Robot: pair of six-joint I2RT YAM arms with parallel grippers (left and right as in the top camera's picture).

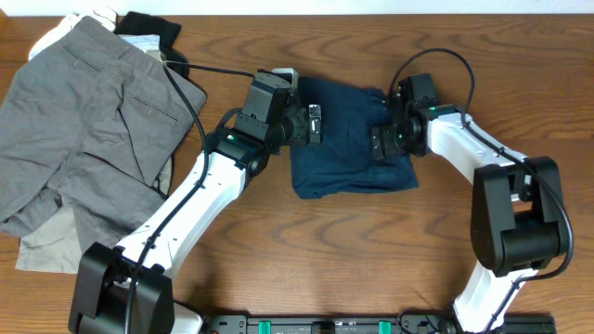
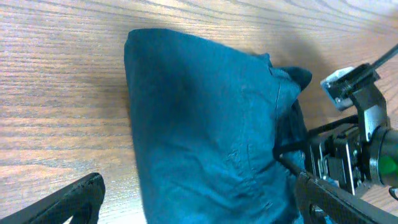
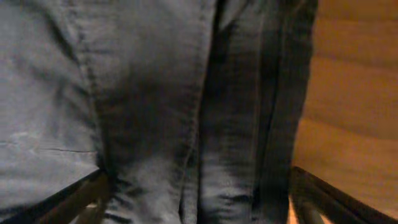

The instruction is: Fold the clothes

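Note:
The clothes, dark navy shorts [image 1: 348,148], lie folded into a compact block in the middle of the wooden table. My left gripper [image 1: 316,125] hovers at the block's left edge. In the left wrist view its fingers [image 2: 68,202] are spread wide, straddling the shorts [image 2: 205,124] without pinching them. My right gripper [image 1: 380,141] is over the right side of the block. In the right wrist view the shorts [image 3: 155,93] fill most of the picture, lying between that gripper's fingers [image 3: 329,196], which stand far apart, with bare wood beside the right one.
A pair of grey shorts [image 1: 83,139] lies spread at the left, over a beige garment [image 1: 42,250]. A black garment [image 1: 153,26] and a white one [image 1: 139,42] sit at the back left. The left arm's cable [image 1: 186,93] crosses the grey shorts.

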